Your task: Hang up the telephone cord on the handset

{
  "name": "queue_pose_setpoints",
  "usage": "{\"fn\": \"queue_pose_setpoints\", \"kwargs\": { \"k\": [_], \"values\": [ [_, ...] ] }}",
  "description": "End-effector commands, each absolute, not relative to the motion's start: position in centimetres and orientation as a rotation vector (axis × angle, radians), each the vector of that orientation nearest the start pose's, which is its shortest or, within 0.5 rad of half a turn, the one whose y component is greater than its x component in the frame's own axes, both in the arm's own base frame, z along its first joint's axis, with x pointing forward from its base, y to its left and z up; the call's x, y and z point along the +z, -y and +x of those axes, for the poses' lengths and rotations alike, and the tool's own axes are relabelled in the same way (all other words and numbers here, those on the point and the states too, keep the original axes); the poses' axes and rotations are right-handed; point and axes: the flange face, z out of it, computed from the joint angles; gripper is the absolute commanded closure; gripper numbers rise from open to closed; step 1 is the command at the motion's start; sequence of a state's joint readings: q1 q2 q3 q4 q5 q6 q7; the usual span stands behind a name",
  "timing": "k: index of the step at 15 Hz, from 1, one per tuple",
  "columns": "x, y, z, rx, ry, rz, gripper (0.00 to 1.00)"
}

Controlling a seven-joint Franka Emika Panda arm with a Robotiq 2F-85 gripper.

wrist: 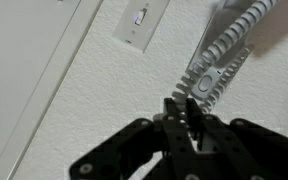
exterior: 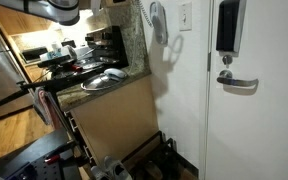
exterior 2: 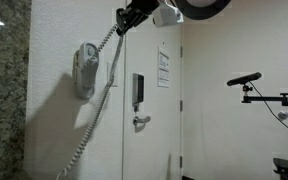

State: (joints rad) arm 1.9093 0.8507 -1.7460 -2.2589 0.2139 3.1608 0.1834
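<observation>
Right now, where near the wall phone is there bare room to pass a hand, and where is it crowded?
Free: the bare wall below the handset and switch plate, between the countertop and the door. Crowded: the countertop holds a shiny lid and a white object, and the gripper holds the telephone cord close beside the handset.

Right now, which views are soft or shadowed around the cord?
Wrist view: the cord is blurred toward the top right, sharper near the claw. In an exterior view the handset throws a broad soft shadow on the wall, cord clear. In an exterior view the handset is small and soft, shadow just beside it.
</observation>
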Motion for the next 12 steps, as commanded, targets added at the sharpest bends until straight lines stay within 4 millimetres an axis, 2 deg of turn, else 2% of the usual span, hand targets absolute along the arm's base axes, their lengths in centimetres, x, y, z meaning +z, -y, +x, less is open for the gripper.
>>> {"fn": "queue_pose_setpoints", "kwargs": {
  "k": [1, 4, 5, 8, 12],
  "values": [
    [51.2, -20.9, 51.7, -2.014, 0.304, -2.963, 0.84],
    [51.3, -20.9, 51.7, -2.014, 0.303, -2.962, 0.84],
    [51.2, -21.1, 51.8, -2.01, 0.318, -2.957, 0.96],
    [51.5, -22.5, 52.0, -2.035, 0.346, -2.919, 0.96],
    [54.0, -24.6, 52.1, -2.107, 0.357, -2.809, 0.96]
  ]
}}
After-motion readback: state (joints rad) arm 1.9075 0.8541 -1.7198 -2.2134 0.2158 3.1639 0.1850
